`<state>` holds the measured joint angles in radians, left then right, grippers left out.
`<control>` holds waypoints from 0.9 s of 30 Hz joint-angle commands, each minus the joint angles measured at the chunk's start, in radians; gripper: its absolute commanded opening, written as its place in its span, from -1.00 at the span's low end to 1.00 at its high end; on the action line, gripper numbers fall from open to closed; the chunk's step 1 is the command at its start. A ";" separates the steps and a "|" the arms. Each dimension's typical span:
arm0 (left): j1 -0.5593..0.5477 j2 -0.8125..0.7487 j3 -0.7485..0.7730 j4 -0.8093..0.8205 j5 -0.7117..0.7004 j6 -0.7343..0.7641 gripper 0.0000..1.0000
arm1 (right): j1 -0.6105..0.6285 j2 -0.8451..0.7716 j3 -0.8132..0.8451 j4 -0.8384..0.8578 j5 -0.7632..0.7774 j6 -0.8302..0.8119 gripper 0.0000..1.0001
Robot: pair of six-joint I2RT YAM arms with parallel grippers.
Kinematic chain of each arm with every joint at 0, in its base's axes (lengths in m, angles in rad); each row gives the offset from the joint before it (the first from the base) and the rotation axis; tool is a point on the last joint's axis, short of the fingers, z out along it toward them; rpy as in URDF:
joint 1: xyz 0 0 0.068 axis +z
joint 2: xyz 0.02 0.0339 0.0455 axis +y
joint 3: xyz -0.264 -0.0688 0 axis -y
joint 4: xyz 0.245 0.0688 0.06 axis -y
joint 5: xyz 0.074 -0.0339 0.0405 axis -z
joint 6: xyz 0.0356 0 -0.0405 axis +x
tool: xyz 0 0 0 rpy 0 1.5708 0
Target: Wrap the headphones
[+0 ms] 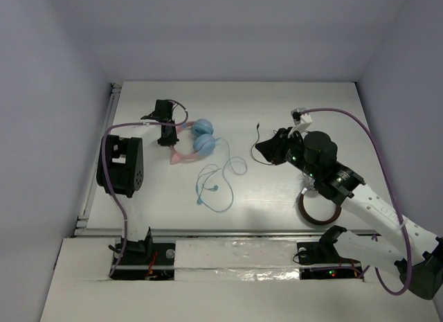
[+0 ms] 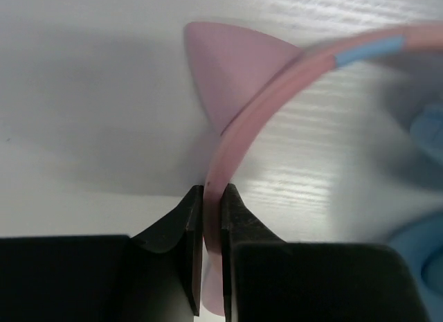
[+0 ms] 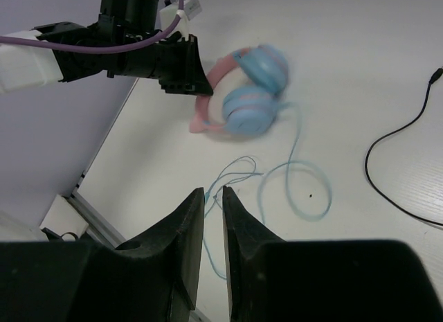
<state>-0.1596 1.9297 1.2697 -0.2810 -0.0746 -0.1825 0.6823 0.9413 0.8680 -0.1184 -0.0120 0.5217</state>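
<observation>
The headphones (image 1: 201, 136) lie on the white table at the back left, with a pink headband (image 2: 277, 93) and light-blue earcups (image 3: 252, 93). Their thin light-blue cable (image 1: 218, 180) trails toward the front in loose loops. My left gripper (image 2: 212, 190) is shut on the pink headband, just below a pink ear-shaped tab (image 2: 235, 66). My right gripper (image 3: 213, 190) hovers above the table to the right of the cable. Its jaws stand a narrow gap apart with nothing between them.
A loose thin black cable (image 1: 257, 138) lies right of the headphones, near my right gripper (image 1: 266, 152). Brown-and-silver headphones (image 1: 318, 210) sit at the front right under the right arm. The table's left edge (image 3: 104, 163) runs close to the left arm.
</observation>
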 commanded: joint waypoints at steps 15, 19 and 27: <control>0.002 -0.469 0.109 -0.142 0.265 -0.090 -1.00 | 0.019 0.158 0.095 0.097 -0.152 -0.106 -1.00; 0.002 -0.523 0.168 -0.161 0.386 -0.117 -1.00 | 0.019 0.206 0.132 0.103 -0.076 -0.207 0.41; 0.002 -0.569 0.209 -0.184 0.535 -0.121 -1.00 | 0.008 0.212 0.092 0.246 -0.108 -0.333 0.74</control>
<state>-0.1562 1.3804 1.4231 -0.4686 0.3473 -0.2714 0.6926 1.1488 0.9474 0.0021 -0.0731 0.2634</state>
